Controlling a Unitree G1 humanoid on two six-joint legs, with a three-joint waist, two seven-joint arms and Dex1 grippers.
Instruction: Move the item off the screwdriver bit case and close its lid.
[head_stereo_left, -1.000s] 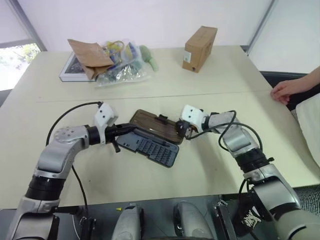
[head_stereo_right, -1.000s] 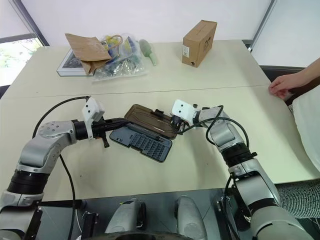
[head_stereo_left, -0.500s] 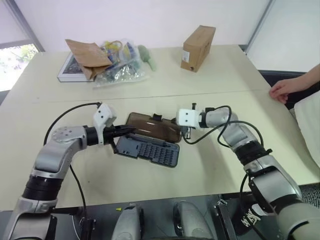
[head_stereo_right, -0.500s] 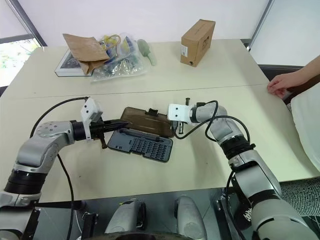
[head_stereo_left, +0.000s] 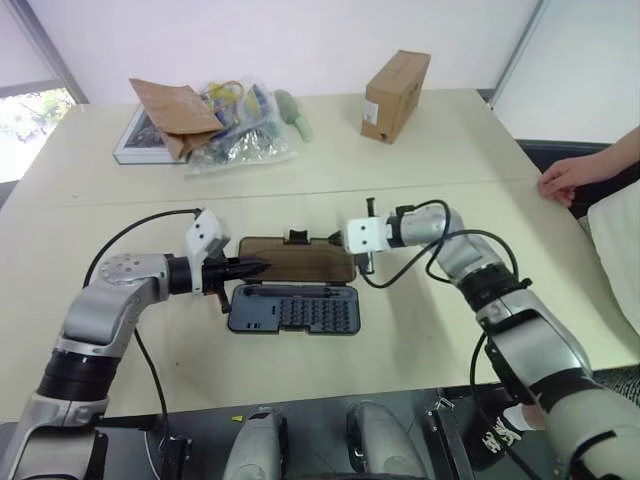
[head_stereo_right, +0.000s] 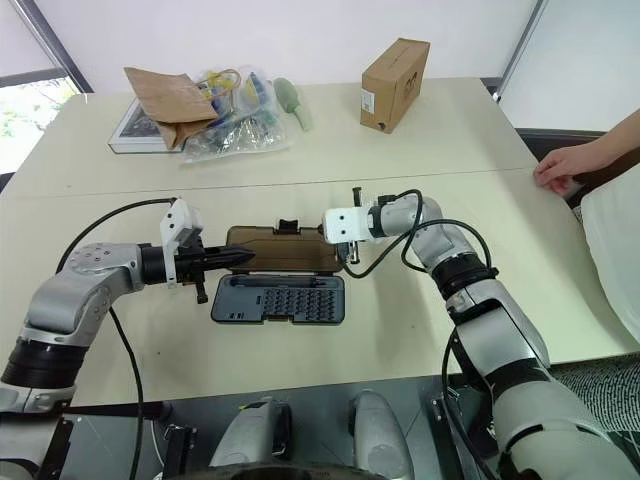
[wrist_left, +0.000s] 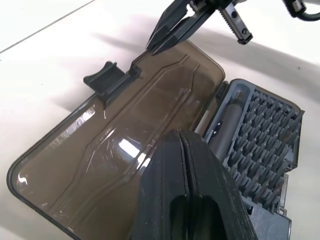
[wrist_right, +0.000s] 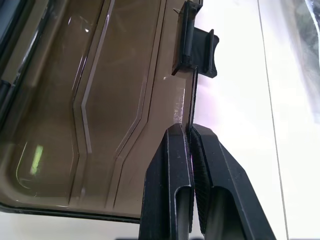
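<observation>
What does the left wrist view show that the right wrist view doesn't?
The left wrist view alone shows the grey tray with its rows of bit slots, plus the left gripper, shut, over the lid. The right wrist view alone gives a close look at the right gripper pinching the lid's far edge near the latch. Both show the brown lid lying open, its latch and the table.

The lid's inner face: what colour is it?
Translucent brown, on the lid; clearest in the left wrist view.

Open slate-grey plastic screwdriver bit case (head_stereo_left: 295, 310) mid-table, its brown ribbed lid (head_stereo_left: 297, 259) lying flat behind the tray. Brown cardboard box (head_stereo_left: 397, 82) far behind right; crumpled paper bag (head_stereo_left: 178, 112) and clear plastic bags (head_stereo_left: 243, 135) far behind left.
</observation>
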